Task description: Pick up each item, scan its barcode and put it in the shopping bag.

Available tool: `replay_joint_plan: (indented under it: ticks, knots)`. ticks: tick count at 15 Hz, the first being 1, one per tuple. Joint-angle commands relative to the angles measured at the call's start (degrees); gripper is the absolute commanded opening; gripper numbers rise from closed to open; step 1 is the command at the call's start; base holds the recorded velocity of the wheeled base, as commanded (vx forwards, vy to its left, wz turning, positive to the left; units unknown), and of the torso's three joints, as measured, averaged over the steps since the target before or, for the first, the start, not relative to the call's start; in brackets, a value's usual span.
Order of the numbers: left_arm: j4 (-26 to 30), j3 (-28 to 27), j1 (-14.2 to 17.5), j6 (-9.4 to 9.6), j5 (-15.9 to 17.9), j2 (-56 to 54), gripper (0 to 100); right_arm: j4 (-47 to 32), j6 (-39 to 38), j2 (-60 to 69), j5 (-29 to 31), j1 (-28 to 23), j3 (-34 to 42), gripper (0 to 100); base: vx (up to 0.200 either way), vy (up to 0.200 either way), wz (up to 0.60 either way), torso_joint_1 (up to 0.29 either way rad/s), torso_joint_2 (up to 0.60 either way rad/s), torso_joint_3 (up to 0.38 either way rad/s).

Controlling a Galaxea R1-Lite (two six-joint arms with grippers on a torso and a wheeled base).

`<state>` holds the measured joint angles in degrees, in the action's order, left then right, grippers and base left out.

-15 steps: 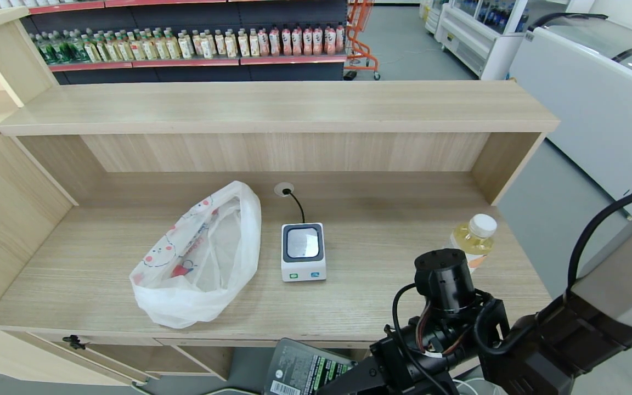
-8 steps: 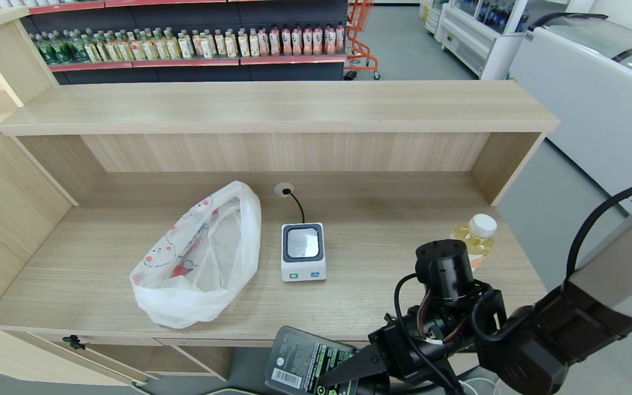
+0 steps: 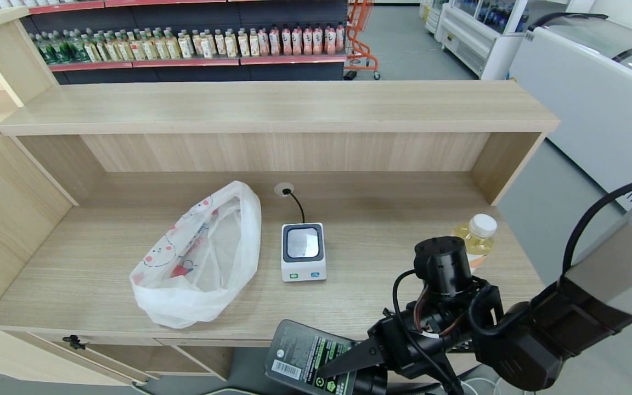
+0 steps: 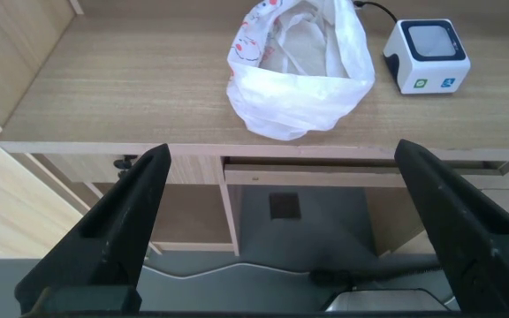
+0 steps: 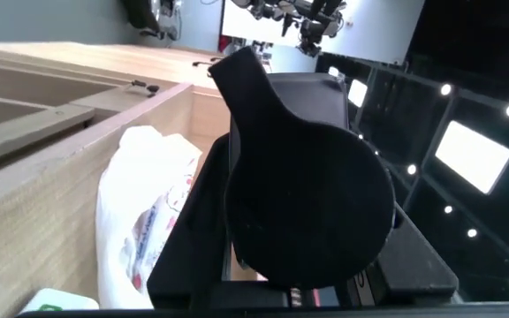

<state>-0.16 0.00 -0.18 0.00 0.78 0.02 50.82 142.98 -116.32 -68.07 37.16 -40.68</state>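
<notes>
right jaws seemingly around dark packet [image 3: 300, 357], before counter [image 3: 376, 241]

Pale wood-grain counter [image 3: 382, 227], translucent white shopping bag [image 3: 198, 258] with red and blue cartoon print, white scanner [image 3: 303, 251] with dark grey frame, green and blue buttons, pale yellow bottle [image 3: 476, 236] with white cap, dark grey pack [image 3: 302, 354] with green-and-white label, white barcode patch

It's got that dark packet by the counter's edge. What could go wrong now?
1. The dark packet in the right gripper is held up in front of the counter edge; if let go, it might fall to the floor.
2. Its barcode faces up, like the scanner window, so without a flip the scan may fail.
3. The shopping bag lies slumped; a drop could miss.
</notes>
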Motion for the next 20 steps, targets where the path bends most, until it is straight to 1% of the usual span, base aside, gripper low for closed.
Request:
replay_joint_plan:
  ticks: [1, 2, 3, 4, 5, 6, 7, 8, 9, 10, 11, 12, 13, 14, 15, 16, 18, 19, 20]
  knots:
    - [-0.02, 0.00, 0.01, 0.00, 0.01, -0.02, 100, -0.02, -5.61, 5.76, 0.57, 0.46, 4.29, 0, 0.000, 0.000, 0.00, 0.000, 0.00, 0.000]
    - [-0.02, 0.00, 0.01, 0.00, 0.01, -0.02, 100, -0.11, -11.76, 11.64, 3.47, -2.09, 7.11, 0, 0.000, 0.000, 0.00, 0.000, 0.00, 0.000]
    - [-0.02, 0.00, 0.01, 0.00, 0.01, -0.02, 100, -0.11, -15.72, 14.72, 6.37, -4.46, 8.07, 0, 0.000, 0.000, 0.00, 0.000, 0.00, 0.000]
    - [-0.02, 0.00, 0.01, 0.00, 0.01, -0.02, 100, 0.33, -26.53, 22.28, 11.38, -9.30, 9.04, 0, 0.000, 0.000, 0.00, 0.000, 0.00, 0.000]
    - [-0.02, 0.00, 0.01, 0.00, 0.01, -0.02, 100, 0.07, -30.84, 25.62, 12.35, -11.76, 9.83, 0, 0.000, 0.000, 0.00, 0.000, 0.00, 0.000]
    - [-0.02, 0.00, 0.01, -0.09, 0.01, -0.02, 100, -0.02, -38.83, 29.75, 11.29, -16.41, 10.89, 0, 0.000, 0.000, 0.00, 0.000, 0.00, 0.000]
    - [-0.02, 0.00, 0.01, -0.09, 0.01, -0.02, 100, 0.51, -45.34, 31.42, 8.39, -18.00, 11.59, 0, 0.000, 0.000, 0.00, 0.000, 0.00, 0.000]
    - [-0.02, 0.00, 0.01, 0.00, 0.01, -0.02, 100, -0.20, -47.27, 31.95, 6.02, -20.37, 11.06, 0, 0.000, 0.000, 0.00, 0.000, 0.00, 0.000]
    - [-0.02, 0.00, 0.01, 0.00, 0.01, -0.02, 100, -0.46, -50.87, 32.12, 6.02, -21.69, 10.97, 0, 0.000, 0.000, 0.00, 0.000, 0.00, 0.000]
    - [-0.02, 0.00, 0.01, 0.00, 0.01, -0.02, 100, -1.78, -67.13, 32.74, 6.81, -23.97, 9.74, 0, 0.000, 0.000, 0.00, 0.000, 0.00, 0.000]
    - [-0.02, 0.00, -0.08, 0.00, 0.01, -0.02, 100, -2.75, -82.08, 33.53, 11.03, -24.41, 7.55, 0, 0.000, 0.000, 0.00, 0.000, 0.00, 0.000]
    - [-0.02, 0.00, 0.01, 0.00, 0.01, -0.02, 100, -3.19, -96.93, 33.71, 19.47, -24.06, 4.91, 0, 0.000, 0.000, 0.00, 0.000, 0.00, 0.000]
    - [-0.02, 0.00, 0.01, -0.09, 0.01, -0.02, 100, -3.98, -109.15, 33.18, 27.73, -22.48, 2.71, 0, 0.000, 0.000, 0.00, 0.000, 0.00, 0.000]
    - [-0.02, 0.00, 0.01, 0.00, 0.01, -0.02, 100, -5.91, -121.10, 32.47, 33.97, -19.75, 0.51, 0, 0.000, 0.000, 0.00, 0.000, 0.00, 0.000]
    - [-0.02, 0.00, 0.01, 0.00, 0.01, -0.02, 100, -7.93, -132.88, 31.16, 38.80, -18.52, -1.77, 0, 0.000, 0.000, 0.00, 0.000, 0.00, 0.000]
    - [-0.02, 0.00, 0.01, 0.00, 0.01, -0.02, 100, -8.81, -141.93, 29.14, 41.88, -17.82, -3.70, 0, 0.000, 0.000, 0.00, 0.000, 0.00, 0.000]
    - [-0.02, 0.00, 0.01, 0.00, 0.01, -0.02, 100, -10.04, -158.80, 25.88, 45.75, -14.74, -6.25, 0, 0.000, 0.000, 0.00, 0.000, 0.00, 0.000]
    - [-0.02, 0.00, 0.01, 0.00, 0.01, -0.02, 100, -11.10, -165.48, 24.83, 46.63, -13.34, -7.40, 0, 0.000, 0.000, 0.00, 0.000, 0.00, 0.000]
    - [-0.02, 0.00, 0.01, -0.09, 0.01, -0.02, 100, -11.97, -168.91, 24.13, 46.89, -12.90, -7.75, 0, 0.000, 0.000, 0.00, 0.000, 0.00, 0.000]
